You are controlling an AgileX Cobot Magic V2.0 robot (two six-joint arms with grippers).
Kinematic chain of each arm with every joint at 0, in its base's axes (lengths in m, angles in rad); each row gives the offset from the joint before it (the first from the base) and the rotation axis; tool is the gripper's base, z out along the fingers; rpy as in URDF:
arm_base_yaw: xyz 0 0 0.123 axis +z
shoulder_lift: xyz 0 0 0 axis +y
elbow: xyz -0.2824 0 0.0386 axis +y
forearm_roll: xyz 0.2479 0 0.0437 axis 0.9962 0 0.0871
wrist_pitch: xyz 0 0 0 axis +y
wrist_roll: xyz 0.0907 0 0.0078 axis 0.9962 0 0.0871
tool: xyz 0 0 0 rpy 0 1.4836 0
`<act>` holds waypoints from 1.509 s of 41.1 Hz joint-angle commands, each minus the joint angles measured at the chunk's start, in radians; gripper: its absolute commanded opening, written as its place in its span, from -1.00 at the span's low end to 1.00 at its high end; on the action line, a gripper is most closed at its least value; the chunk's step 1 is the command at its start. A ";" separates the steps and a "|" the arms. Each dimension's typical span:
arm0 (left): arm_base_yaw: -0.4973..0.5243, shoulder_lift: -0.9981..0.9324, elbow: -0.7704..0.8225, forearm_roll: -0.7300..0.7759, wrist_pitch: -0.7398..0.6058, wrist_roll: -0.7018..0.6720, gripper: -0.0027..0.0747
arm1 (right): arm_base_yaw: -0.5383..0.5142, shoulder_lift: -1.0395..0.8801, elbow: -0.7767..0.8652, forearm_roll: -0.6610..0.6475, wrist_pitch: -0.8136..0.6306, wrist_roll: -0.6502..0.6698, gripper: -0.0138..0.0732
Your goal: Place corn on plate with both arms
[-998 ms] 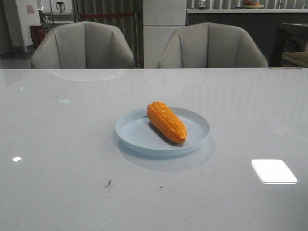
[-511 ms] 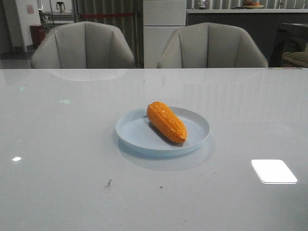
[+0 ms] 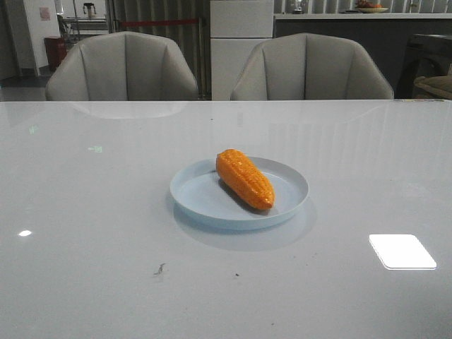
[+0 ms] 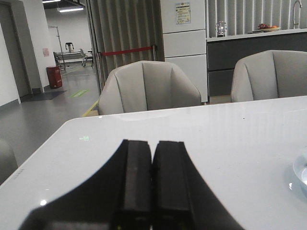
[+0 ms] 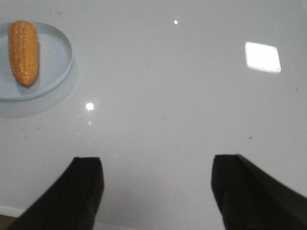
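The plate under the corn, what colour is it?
Pale blue plate, plain; clearest in the front view.

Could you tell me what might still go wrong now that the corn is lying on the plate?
1. The corn lies diagonally across the plate, its tapered end close to the near rim; a knock could roll it out.
2. The plate sits on a glossy table and might slide if bumped.
3. The right pincer is open above the table beside the plate, so a careless sweep could clip the rim. The left pincer is shut and poses less risk.
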 commanded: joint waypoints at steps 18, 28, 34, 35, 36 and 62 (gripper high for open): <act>0.002 -0.016 0.037 -0.004 -0.081 -0.012 -0.70 | 0.117 -0.431 0.341 0.008 -0.630 -0.009 -0.12; 0.002 -0.016 0.037 -0.004 -0.081 -0.012 -0.70 | 0.117 -0.456 0.548 0.008 -0.889 -0.009 -0.56; 0.002 -0.016 0.037 -0.004 -0.081 -0.012 -0.70 | 0.117 -0.456 0.589 0.008 -0.856 -0.009 -0.55; 0.002 -0.016 0.037 -0.004 -0.081 -0.012 -0.70 | 0.117 -0.456 0.591 0.008 -0.844 -0.009 -0.55; 0.002 -0.016 0.037 -0.004 -0.081 -0.012 -0.70 | 0.117 -0.456 0.591 0.008 -0.830 -0.009 -0.55; 0.002 -0.016 0.037 -0.004 -0.081 -0.012 -0.70 | 0.117 -0.456 0.591 0.008 -0.772 -0.009 -0.55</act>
